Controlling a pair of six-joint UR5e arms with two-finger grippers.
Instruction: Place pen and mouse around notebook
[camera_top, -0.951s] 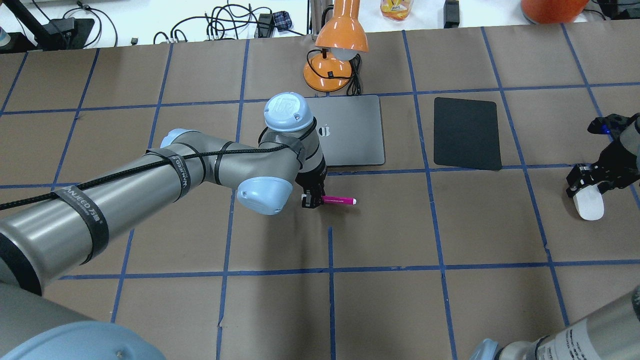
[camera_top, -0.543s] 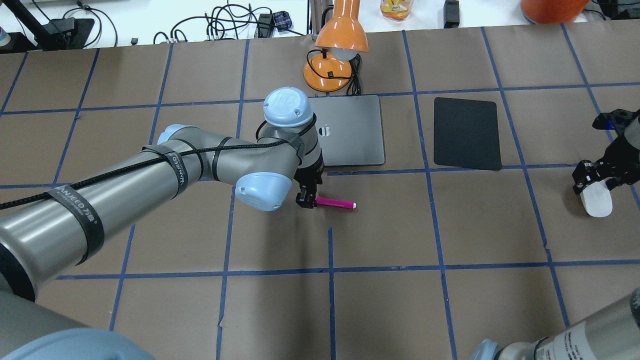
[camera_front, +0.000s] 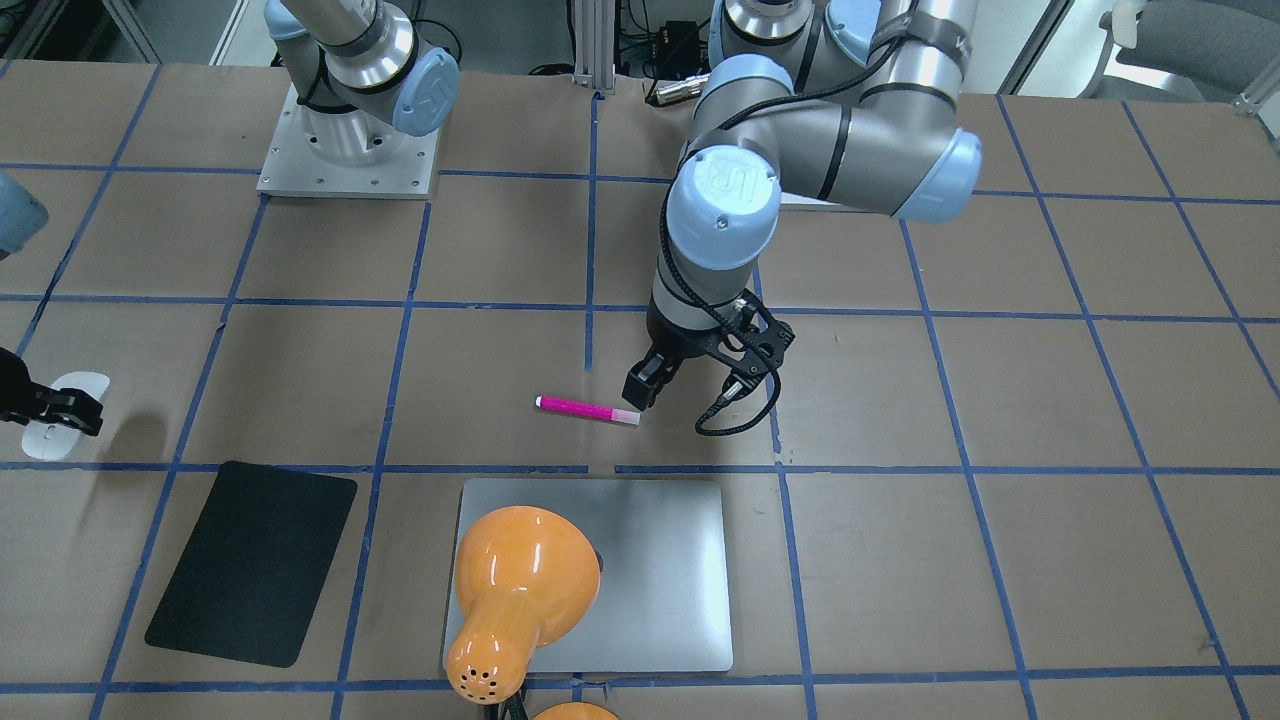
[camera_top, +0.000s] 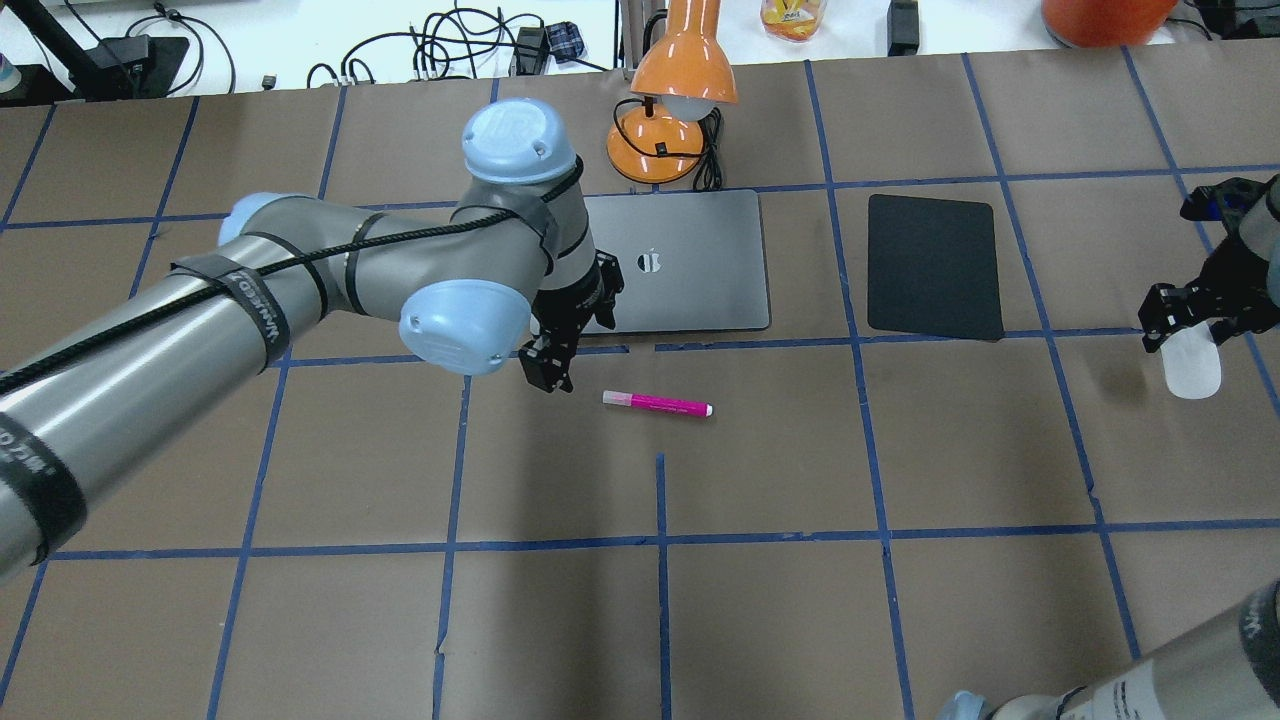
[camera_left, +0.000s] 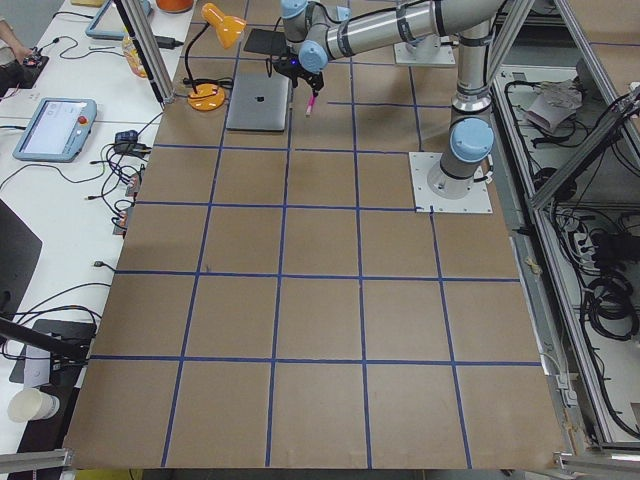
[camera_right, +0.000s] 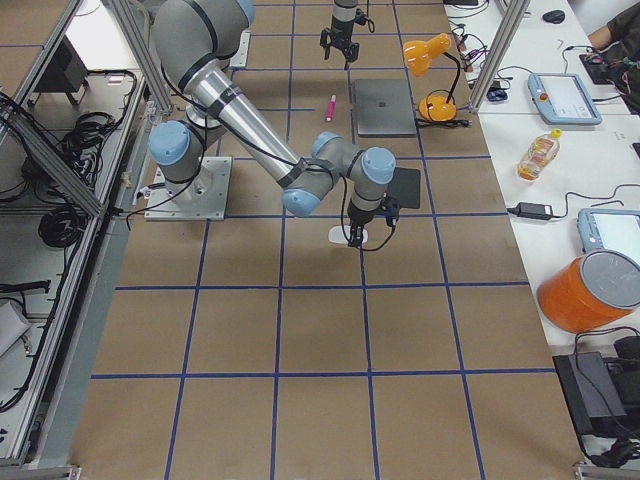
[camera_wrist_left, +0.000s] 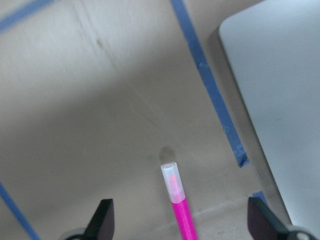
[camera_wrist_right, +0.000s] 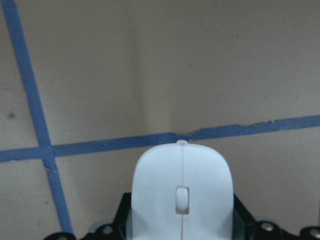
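Release is what has changed. In the front-facing view our left gripper (camera_front: 641, 388) hangs just beside the pen (camera_front: 588, 409), which a second ago it held. The pen now lies flat on the table (camera_front: 900, 400), near the notebook (camera_front: 650, 570) but apart from it.

From overhead, the left gripper (camera_top: 548, 372) has drawn back toward our left and the pen (camera_top: 657, 403) has stayed put. We judge that half of the task done. The pen's long axis runs parallel to the near edge of the notebook (camera_top: 690, 265), pale cap end toward our left.

Far to our right, the right gripper (camera_top: 1195, 318) clasps the mouse (camera_top: 1192, 370), well apart from the notebook.

The left wrist view shows the fingers (camera_wrist_left: 103, 219) spread wide, with the pen (camera_wrist_left: 176, 192) untouched between them.

The right wrist view shows the mouse (camera_wrist_right: 182, 190) clamped from both sides, nose pointing away.
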